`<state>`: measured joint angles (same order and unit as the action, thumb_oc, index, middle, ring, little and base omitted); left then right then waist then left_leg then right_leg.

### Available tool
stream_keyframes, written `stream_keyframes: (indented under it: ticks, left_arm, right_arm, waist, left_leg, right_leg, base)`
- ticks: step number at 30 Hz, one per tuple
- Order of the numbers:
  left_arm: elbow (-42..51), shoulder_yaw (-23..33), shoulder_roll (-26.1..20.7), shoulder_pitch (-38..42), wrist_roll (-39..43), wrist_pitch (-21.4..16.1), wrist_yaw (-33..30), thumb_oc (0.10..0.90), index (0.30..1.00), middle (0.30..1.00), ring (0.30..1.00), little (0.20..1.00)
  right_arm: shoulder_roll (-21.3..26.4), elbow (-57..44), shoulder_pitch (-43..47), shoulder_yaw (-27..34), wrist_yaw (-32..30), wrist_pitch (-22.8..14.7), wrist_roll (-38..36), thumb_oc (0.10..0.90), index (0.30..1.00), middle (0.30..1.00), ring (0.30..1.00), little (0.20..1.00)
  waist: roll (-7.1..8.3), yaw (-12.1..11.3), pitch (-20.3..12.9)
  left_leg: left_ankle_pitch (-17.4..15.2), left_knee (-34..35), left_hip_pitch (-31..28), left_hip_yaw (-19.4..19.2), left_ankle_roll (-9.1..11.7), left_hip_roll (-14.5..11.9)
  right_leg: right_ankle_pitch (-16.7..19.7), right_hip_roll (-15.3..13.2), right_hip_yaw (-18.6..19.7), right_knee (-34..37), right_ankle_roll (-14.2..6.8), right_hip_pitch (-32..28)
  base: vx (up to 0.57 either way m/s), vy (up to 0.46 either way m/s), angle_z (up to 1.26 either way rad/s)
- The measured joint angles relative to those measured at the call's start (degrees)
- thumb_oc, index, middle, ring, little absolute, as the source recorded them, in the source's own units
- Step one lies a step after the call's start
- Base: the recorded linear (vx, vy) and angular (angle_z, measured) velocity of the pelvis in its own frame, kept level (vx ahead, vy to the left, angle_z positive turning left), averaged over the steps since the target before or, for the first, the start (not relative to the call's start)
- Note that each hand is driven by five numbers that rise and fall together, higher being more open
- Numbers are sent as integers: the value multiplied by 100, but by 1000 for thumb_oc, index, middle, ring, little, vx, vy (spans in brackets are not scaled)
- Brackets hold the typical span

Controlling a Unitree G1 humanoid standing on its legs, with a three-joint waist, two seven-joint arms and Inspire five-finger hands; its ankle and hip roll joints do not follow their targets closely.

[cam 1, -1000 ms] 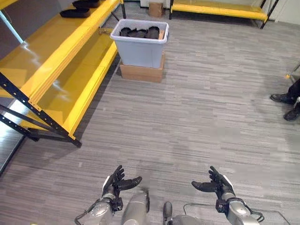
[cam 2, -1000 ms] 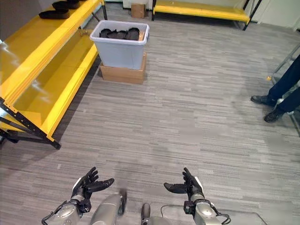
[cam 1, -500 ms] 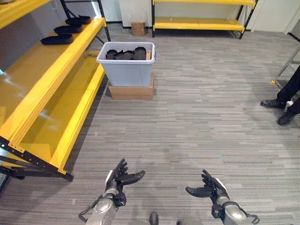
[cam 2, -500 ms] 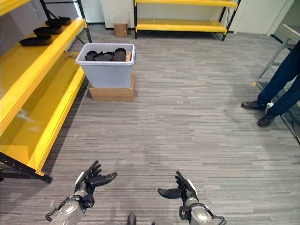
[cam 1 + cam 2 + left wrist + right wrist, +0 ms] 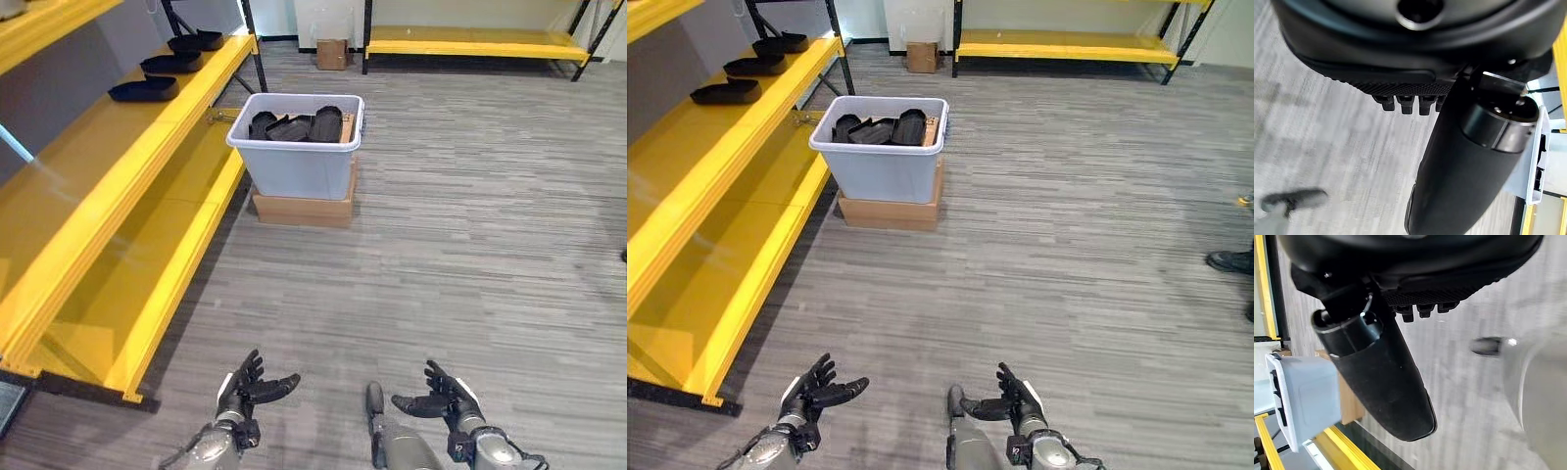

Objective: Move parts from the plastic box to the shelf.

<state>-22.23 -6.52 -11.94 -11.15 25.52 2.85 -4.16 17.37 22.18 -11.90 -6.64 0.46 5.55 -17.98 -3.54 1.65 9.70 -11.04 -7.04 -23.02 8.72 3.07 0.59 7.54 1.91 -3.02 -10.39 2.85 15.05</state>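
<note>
Camera has swung since half a second ago; box now sits nearer centre, and the person's shoes have slid to the right edge. Both hands remain low and empty.

One pale box (image 5: 297, 162) on one cardboard carton (image 5: 304, 209), just beside the yellow shelf (image 5: 118, 147). Dark parts (image 5: 294, 125) piled inside the box; four or so visible, exact count unclear. Three more parts (image 5: 144, 90) lie in a row on the shelf's middle level. Second yellow rack (image 5: 470, 41) along the far wall, one small carton (image 5: 332, 53) beside it.

Left hand (image 5: 247, 385) and right hand (image 5: 443, 399): fingers loosely spread, palms facing each other, well apart from the box.
</note>
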Motion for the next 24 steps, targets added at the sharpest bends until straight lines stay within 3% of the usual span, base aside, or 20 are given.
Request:
stream_keyframes:
  ticks: [2,5,7,8,9,10,11,12,13,14,15,16,17,19,20,22,24]
  left_arm:
    - [30,-65,46,42,3,-3,47,900,1000,1000,1000,1000]
    - [122,-76,-35,198,10,-17,123,900,1000,1000,1000,1000]
    - [143,-28,-91,436,23,-21,96,900,1000,1000,1000,1000]
    - [141,-12,-97,428,25,-26,91,900,1000,1000,1000,1000]
    - [170,-51,-161,451,72,-20,86,900,1000,1000,1000,1000]
    - [242,-71,-149,527,109,-24,100,900,1000,1000,1000,1000]
    - [333,-65,-170,549,114,-48,101,900,1000,1000,1000,1000]
    - [345,-62,-374,317,113,-10,107,900,1000,1000,1000,1000]
    - [333,-60,-392,244,113,-9,96,900,1000,1000,1000,1000]
    - [372,-127,-491,237,111,-2,92,900,1000,1000,1000,1000]
    - [358,-115,-502,253,113,-13,103,900,1000,1000,1000,1000]
    - [315,-87,-507,161,110,1,73,900,1000,1000,1000,1000]
    - [270,-90,-503,72,109,53,70,900,1000,1000,1000,1000]
    - [167,-110,-500,-20,108,130,70,900,1000,1000,1000,1000]
    - [174,-101,-488,-96,104,120,92,900,1000,1000,1000,1000]
    - [157,-101,-446,-74,99,128,103,900,1000,1000,1000,1000]
    - [146,-100,-432,-90,93,134,108,900,1000,1000,1000,1000]
  right_arm:
    - [60,39,46,-47,4,-11,-7,900,1000,1000,1000,1000]
    - [134,-2,248,-16,0,-56,-7,900,1000,1000,1000,1000]
    - [146,8,368,15,1,-91,-12,900,1000,1000,1000,1000]
    - [132,14,352,14,4,-109,-13,900,1000,1000,1000,1000]
    - [111,19,348,25,-1,-152,-18,900,1000,1000,1000,1000]
    - [140,47,327,56,-3,-133,-17,900,1000,1000,1000,1000]
    - [121,87,334,48,-16,-111,-15,900,1000,1000,1000,1000]
    - [-4,58,253,13,-22,-80,-18,900,1000,1000,1000,1000]
    - [-5,47,209,24,-32,-105,-17,900,1000,1000,1000,1000]
    - [-43,10,150,124,-99,-118,-16,900,1000,1000,1000,1000]
    - [-39,23,160,130,-133,-115,-19,900,1000,1000,1000,1000]
    - [-44,27,180,127,-174,-109,-21,900,1000,1000,1000,1000]
    - [-30,30,156,111,-177,-106,-21,900,1000,1000,1000,1000]
    - [-18,43,72,96,-177,-102,-20,900,1000,1000,1000,1000]
    - [49,57,36,22,-192,-104,-15,900,1000,1000,1000,1000]
    - [121,87,28,4,-190,-81,-8,900,1000,1000,1000,1000]
    - [129,99,-23,8,-177,-78,-3,900,1000,1000,1000,1000]
  waist:
    - [69,34,-147]
    - [123,58,-256]
    - [159,43,-255]
    - [218,-3,-243]
    - [305,12,-220]
    - [428,-127,-136]
    - [490,-266,-91]
    - [757,-306,10]
    - [786,-315,37]
    - [862,-344,72]
    - [908,-371,130]
    - [931,-425,215]
    - [906,-428,222]
    - [818,-402,238]
    - [698,-351,201]
    - [575,-340,224]
    - [523,-349,201]
  left_leg:
    - [387,-656,147,12,402,-148]
    - [383,-930,517,-52,237,-274]
    - [956,-1938,914,-87,395,-294]
    - [977,-2481,1057,-150,320,-307]
    - [1402,-3380,1559,-249,136,-272]
    - [1781,-4701,2264,-481,-212,-281]
    - [1770,-5348,2697,-658,-310,-264]
    - [1117,-5213,3226,-855,-243,-190]
    - [992,-5106,3516,-858,-255,-169]
    - [810,-5087,4224,-872,-311,-131]
    - [772,-4833,4407,-940,-358,-175]
    - [756,-3626,4686,-1159,-354,-216]
    - [765,-2723,4620,-1224,-344,-256]
    - [912,-1818,4523,-1266,-257,-315]
    - [1074,44,4154,-1141,-104,-365]
    - [1238,874,4007,-967,-145,-348]
    - [1317,778,3969,-974,-180,-345]
  right_leg:
    - [-382,70,-224,-311,190,-180]
    - [-667,255,-211,-363,503,-248]
    - [-820,419,-200,-253,621,-528]
    - [-850,424,-123,-178,648,-684]
    - [-1095,432,64,-43,811,-880]
    - [-1104,448,121,65,829,-984]
    - [-1075,410,195,84,836,-1067]
    - [-959,314,263,310,711,-1543]
    - [-1046,315,297,320,762,-1694]
    - [-1146,266,280,335,771,-1633]
    - [-1161,230,331,313,740,-1673]
    - [-1154,191,433,423,658,-1772]
    - [-1164,191,497,473,644,-1898]
    - [-1184,198,497,629,549,-2260]
    - [-1292,254,561,801,309,-2441]
    - [-1393,305,715,891,230,-2643]
    - [-1449,291,794,1040,228,-2881]
  base:
    - [350,-164,29]
    - [391,-201,14]
    - [398,-341,0]
    - [351,-358,7]
    - [156,-172,12]
    - [164,-147,1]
    - [223,-113,-37]
    - [226,-115,-44]
    - [342,-27,-14]
    - [308,54,-4]
    - [308,53,-18]
    - [220,80,-42]
    - [373,145,-42]
    - [386,144,-24]
    - [393,141,-16]
    - [407,154,-17]
    - [376,160,-29]
